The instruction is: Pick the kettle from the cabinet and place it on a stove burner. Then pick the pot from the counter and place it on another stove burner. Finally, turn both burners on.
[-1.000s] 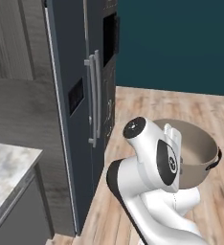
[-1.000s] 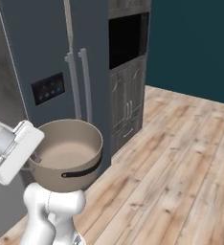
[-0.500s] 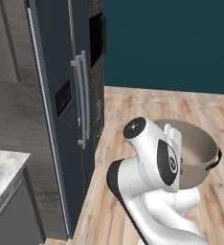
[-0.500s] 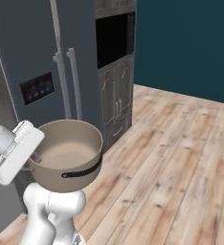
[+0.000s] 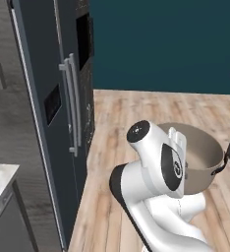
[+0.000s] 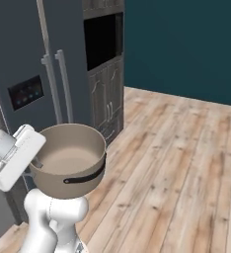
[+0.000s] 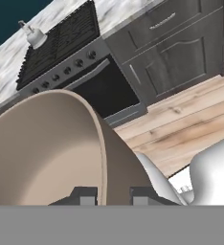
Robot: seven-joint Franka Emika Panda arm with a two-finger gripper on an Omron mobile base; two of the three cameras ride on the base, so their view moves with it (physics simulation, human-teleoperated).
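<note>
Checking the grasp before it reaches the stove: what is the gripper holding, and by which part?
The gripper holds the pot by its rim wall, one finger inside and one outside.

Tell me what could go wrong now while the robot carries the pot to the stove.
The tool pinches the pot by its thin rim alone, so the pot may tilt or slip while moving. The kettle already stands on the stove, so a careless placement of the wide pot could bump it.

Tan pot upright in gripper
</note>
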